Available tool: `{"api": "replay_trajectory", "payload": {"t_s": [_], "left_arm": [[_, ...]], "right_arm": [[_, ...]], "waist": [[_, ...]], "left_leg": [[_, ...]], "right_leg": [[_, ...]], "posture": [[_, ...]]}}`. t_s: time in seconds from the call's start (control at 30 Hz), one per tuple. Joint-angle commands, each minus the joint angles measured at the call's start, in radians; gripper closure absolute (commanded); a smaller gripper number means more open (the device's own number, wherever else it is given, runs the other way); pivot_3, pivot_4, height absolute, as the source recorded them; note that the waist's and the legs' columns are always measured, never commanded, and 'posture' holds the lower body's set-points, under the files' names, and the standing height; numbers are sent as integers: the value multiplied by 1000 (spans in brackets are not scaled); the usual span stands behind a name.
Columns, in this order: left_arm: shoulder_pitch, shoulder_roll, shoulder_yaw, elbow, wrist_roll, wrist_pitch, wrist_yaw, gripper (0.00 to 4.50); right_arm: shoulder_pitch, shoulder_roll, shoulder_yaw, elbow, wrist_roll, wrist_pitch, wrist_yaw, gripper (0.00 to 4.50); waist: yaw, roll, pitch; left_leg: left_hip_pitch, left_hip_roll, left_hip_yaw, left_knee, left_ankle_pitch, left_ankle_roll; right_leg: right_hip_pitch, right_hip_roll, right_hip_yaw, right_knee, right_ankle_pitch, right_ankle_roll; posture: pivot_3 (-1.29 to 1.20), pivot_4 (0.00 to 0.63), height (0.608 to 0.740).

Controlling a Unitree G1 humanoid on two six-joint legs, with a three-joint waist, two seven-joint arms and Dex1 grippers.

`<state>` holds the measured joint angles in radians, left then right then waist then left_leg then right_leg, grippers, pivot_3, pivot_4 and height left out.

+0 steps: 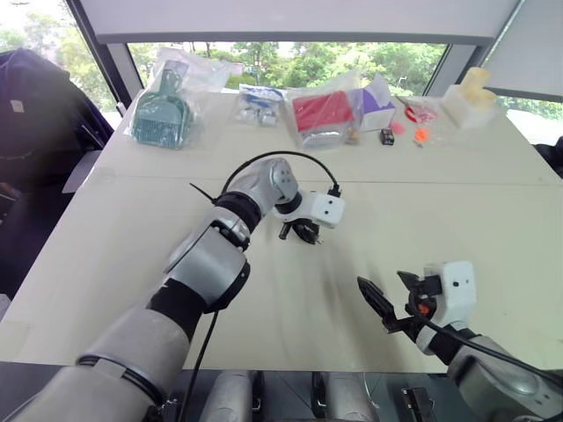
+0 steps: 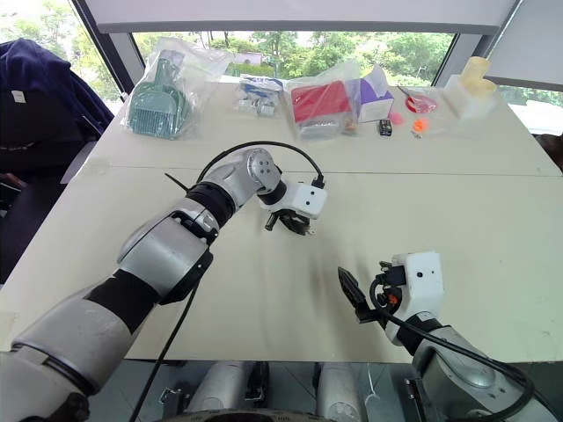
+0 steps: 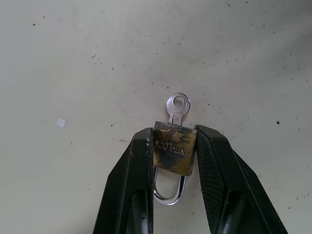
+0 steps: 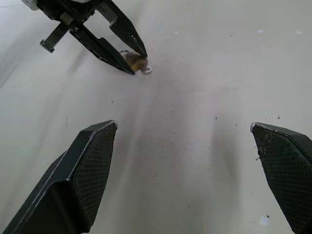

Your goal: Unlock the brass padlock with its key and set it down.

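Observation:
The brass padlock (image 3: 173,148) lies on the pale table (image 3: 73,58), its dull yellow body pinched between my left gripper's two black fingers (image 3: 131,180). Its silvery shackle (image 3: 168,195) points back toward the wrist and looks latched. A small silver key (image 3: 178,107) sticks out of the body's far end. My left gripper (image 1: 303,233) points steeply down at mid-table, shut on the padlock (image 4: 134,59). My right gripper (image 1: 391,294) hovers open near the front right, its fingers (image 4: 92,161) spread wide with nothing between them, facing the padlock from a short distance.
Along the far edge stand a bagged green scoop (image 1: 163,114), a bagged red item (image 1: 321,114), a purple box (image 1: 378,105), a small black block (image 1: 386,136) and a white foam piece (image 1: 471,101). A dark jacket (image 1: 35,114) hangs at the left.

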<state>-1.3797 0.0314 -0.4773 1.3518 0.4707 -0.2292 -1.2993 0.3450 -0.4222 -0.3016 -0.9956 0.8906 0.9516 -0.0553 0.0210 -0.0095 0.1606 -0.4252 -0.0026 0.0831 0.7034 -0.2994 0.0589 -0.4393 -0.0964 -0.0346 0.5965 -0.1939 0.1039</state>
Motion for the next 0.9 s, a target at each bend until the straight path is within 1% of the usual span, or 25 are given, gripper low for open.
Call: {"api": "replay_trajectory", "payload": {"t_s": [0.03, 0.17, 0.27, 0.33, 0.4, 0.5, 0.6, 0.7, 0.77, 0.9], "left_arm": [[18, 23, 19, 24, -1, -15, -25, 3840], [-7, 29, 146, -11, -104, -122, 100, 3840], [-12, 73, 231, -58, -178, -235, 164, 3840], [13, 102, 284, -110, -243, -288, 144, 3840], [53, 122, 320, -179, -297, -306, 121, 3840], [174, 160, 324, -373, -365, -353, 70, 3840], [365, 204, 325, -741, -429, -241, 98, 3840], [472, 227, 330, -993, -430, -143, 178, 3840], [510, 234, 331, -1098, -422, -101, 233, 3840], [556, 253, 310, -1223, -395, -73, 321, 3840]], "right_arm": [[-47, -12, -13, 14, 47, -21, 8, 0], [-152, -37, -49, 103, 149, -21, 30, 0], [-271, -75, -127, 212, 315, -38, 12, 0], [-342, -110, -154, 274, 408, -44, 11, 0], [-397, -159, -155, 321, 455, -38, 39, 0], [-471, -211, -130, 376, 496, -36, 64, 0], [-569, -255, -79, 445, 500, -20, 111, 0], [-629, -277, -34, 506, 491, -6, 153, 0], [-660, -281, -8, 537, 486, 4, 175, 0], [-722, -258, 31, 593, 503, 14, 194, 0]], "waist": [[-11, 0, 0], [-7, -1, 0], [-7, -1, 1], [-8, -1, 1], [-7, -1, 1], [-9, 0, 0], [-18, 1, 0], [-12, 1, 0], [-5, 1, 0], [-8, 1, 0]], "left_leg": [[0, 0, 0, 0, 0, 0], [0, 0, -1, -1, 0, 0], [-1, -1, 0, 0, 0, 0], [-1, -1, 0, 0, 0, 0], [-1, -1, 0, -1, 0, 0], [0, -1, 1, -2, 0, 0], [0, -1, 1, -3, 1, -1], [0, -1, 1, -3, 2, -3], [0, -1, 0, -2, 2, -3], [1, -3, 0, -2, 2, -3]], "right_leg": [[0, 0, 0, 0, 0, 0], [-1, 0, 0, 1, 0, 0], [-1, -1, 0, 1, 2, 3], [-1, -2, 0, 1, 3, 4], [-1, -3, 0, 1, 3, 5], [-1, -4, 0, 1, 3, 5], [-1, -3, 2, 1, 3, 5], [-2, -5, 2, 2, 3, 4], [-1, -5, 2, 2, 3, 4], [1, -5, 1, 1, 3, 4]], "posture": [[0, 150, 740], [0, 150, 740], [0, 150, 740], [0, 150, 740], [0, 150, 740], [0, 150, 740], [0, 150, 740], [0, 150, 740], [0, 150, 740], [0, 150, 740]]}}
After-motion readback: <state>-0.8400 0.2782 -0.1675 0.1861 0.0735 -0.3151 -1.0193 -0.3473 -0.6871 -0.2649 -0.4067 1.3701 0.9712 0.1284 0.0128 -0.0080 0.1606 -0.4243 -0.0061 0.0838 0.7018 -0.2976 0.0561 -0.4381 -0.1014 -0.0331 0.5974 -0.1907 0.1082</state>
